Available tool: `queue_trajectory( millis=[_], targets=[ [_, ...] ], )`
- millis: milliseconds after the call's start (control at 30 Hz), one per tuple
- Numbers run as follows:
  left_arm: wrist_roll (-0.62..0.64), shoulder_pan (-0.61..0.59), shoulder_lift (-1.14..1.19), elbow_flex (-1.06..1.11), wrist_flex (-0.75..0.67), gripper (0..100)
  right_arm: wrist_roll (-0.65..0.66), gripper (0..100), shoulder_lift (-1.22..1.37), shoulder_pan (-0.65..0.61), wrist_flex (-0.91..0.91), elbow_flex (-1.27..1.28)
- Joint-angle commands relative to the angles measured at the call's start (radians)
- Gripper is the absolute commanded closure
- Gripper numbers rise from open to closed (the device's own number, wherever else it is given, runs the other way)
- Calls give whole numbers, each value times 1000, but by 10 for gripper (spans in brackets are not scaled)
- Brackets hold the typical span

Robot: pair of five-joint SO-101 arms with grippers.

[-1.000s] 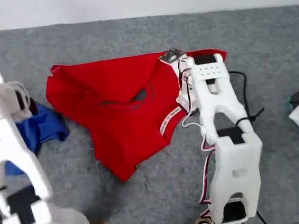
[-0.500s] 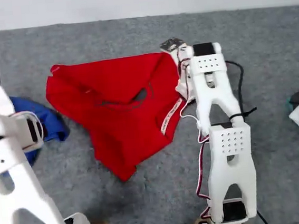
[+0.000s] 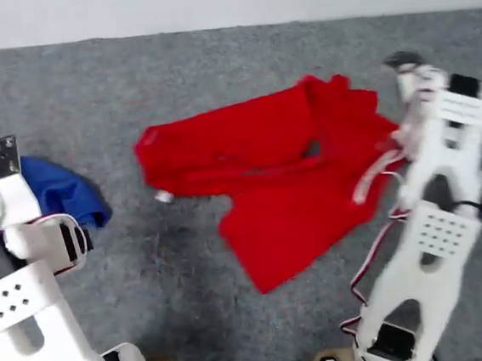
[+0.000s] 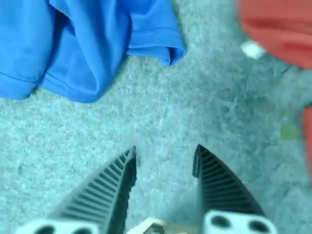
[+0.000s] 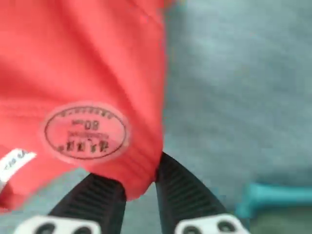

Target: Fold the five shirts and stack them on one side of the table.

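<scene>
Red shirt (image 3: 283, 176) lies rumpled on the grey mat (image 3: 213, 72), from the middle of the high view out to its right side. Its long axis runs nearly level across the frame, rising slightly to the right, with one end at centre left and the other bunched against the right arm at upper right. A broad flap hangs off that band and points to the lower middle of the frame, narrowing to a blunt corner. A small white tag (image 3: 164, 196) sticks out at the shirt's left end.

The right gripper (image 5: 141, 178) is clenched on the red shirt's edge. In the right wrist view the cloth folds down between the two dark fingers, and a round printed label (image 5: 85, 130) shows on the fabric just beyond them. A teal thing (image 5: 273, 200) lies on the mat near that gripper, at the right edge of the high view.

The left gripper (image 4: 165, 156) has its ribbed fingers (image 4: 119, 180) spread apart and holds nothing, with bare mat between them. It hovers at the left of the high view, close to the blue shirt (image 3: 63, 193). The blue shirt is bunched at the centre-left edge, well apart from the red one, its hemmed edge turned toward the middle of the table.
</scene>
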Motion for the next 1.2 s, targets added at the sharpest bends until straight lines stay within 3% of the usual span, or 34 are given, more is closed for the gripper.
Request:
queue_trajectory(
  millis=[0, 100, 267, 367, 500, 667, 1000, 1167],
  targets=[
    [-18, 8, -32, 33, 15, 818, 2, 983, -19, 97, -76, -51],
    [-18, 9, -29, 42, 9, 818, -9, 853, -19, 76, 18, -75],
    [-18, 69, -31, 41, -3, 818, -5, 500, -19, -47, 288, -250],
    [-14, 123, -31, 41, -2, 818, -20, 421, -30, -124, 321, -334],
    [-12, 147, -31, 42, 2, 819, -2, 444, -145, -232, 321, -224],
    [-12, 147, -31, 42, -3, 819, 6, 522, -412, -404, 321, 190],
    [-12, 149, -25, 44, -3, 819, 5, 811, -947, -676, 266, 1037],
    [-12, 149, -25, 45, -5, 819, -11, 801, -1036, -796, 127, 1321]
  ],
)
